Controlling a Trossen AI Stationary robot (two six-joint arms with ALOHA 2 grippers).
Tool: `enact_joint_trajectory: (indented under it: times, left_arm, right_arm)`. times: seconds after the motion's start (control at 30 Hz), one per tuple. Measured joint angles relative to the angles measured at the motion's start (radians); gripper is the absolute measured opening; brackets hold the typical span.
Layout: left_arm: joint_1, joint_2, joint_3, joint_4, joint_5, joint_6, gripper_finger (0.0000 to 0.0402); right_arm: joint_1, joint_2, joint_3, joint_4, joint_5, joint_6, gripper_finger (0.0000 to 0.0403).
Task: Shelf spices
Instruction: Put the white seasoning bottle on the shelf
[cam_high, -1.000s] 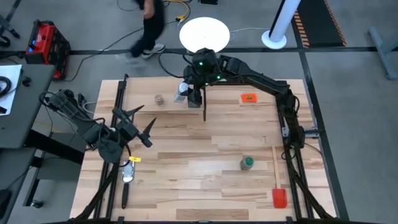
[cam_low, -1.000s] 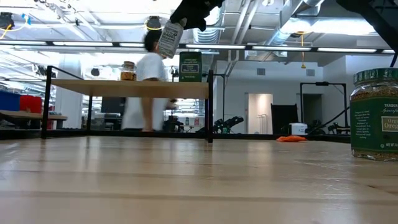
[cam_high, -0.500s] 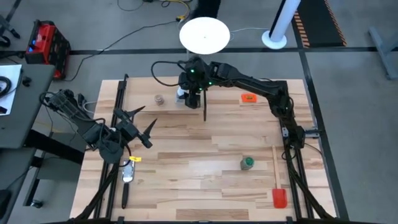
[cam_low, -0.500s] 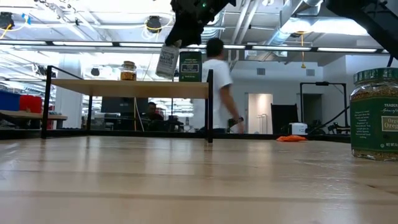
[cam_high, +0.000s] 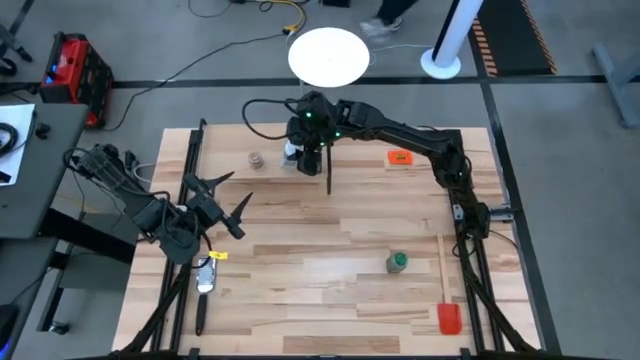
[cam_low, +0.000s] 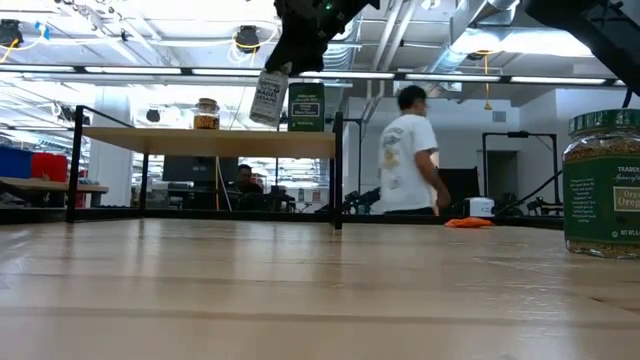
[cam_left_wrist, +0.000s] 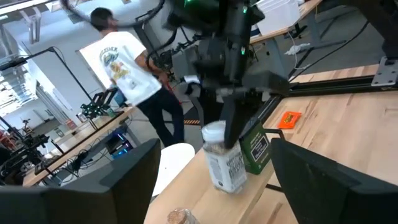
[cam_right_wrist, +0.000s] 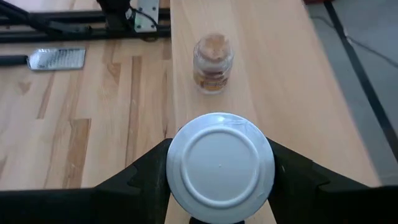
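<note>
My right gripper (cam_high: 300, 148) is at the table's far side, shut on the clear jar with the white lid (cam_low: 268, 97) over the shelf (cam_low: 200, 143), a light-wood plank in a black frame. The brownish jar (cam_right_wrist: 213, 62) stands on the plank to the jar's left. The green tin (cam_low: 306, 107) stands on it just to the right. The green-lidded jar (cam_high: 398, 262) stands on the table at the near right. My left gripper (cam_high: 228, 197) waits open near the table's left edge. My right gripper pinches the clear jar at its white lid (cam_right_wrist: 220, 168), one finger (cam_right_wrist: 146, 177) on each side of the lid. It comes from above, pointing down. The jar hangs tilted below the fingers, its base (cam_low: 264, 120) just over the plank; whether it touches I cannot tell.
An orange tag (cam_high: 400, 156) lies at the far right of the table. The red-headed spatula (cam_high: 445, 300) lies along the right edge, and a metal grater (cam_high: 207, 275) lies by the left edge. A person (cam_low: 405, 150) walks in the room behind.
My right gripper has come down and shifted a little to the left, lowering the tilted clear jar from well above the shelf to just over the plank beside the green tin. It has moved only slightly in the last half second. The person behind has walked to the right.
</note>
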Motion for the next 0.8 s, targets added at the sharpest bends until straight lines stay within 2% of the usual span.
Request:
enact_joint_trajectory:
  times: [0.23, 0.47, 0.8]
  left_arm:
    - [0.0, 0.0, 0.0, -0.003, 0.001, -0.001, 0.0293]
    - [0.0, 0.0, 0.0, -0.021, 0.001, -0.026, 0.0293]
    - [0.0, 0.0, 0.0, -0.024, 0.028, -0.036, 0.0293]
  right_arm:
    - [0.005, 0.0, 0.0, -0.008, 0.02, -0.023, 0.021]
    - [0.007, -0.001, 0.0, 0.019, 0.022, -0.024, 0.0291]
    - [0.007, -0.002, 0.019, 0.046, 0.022, -0.036, 0.029]
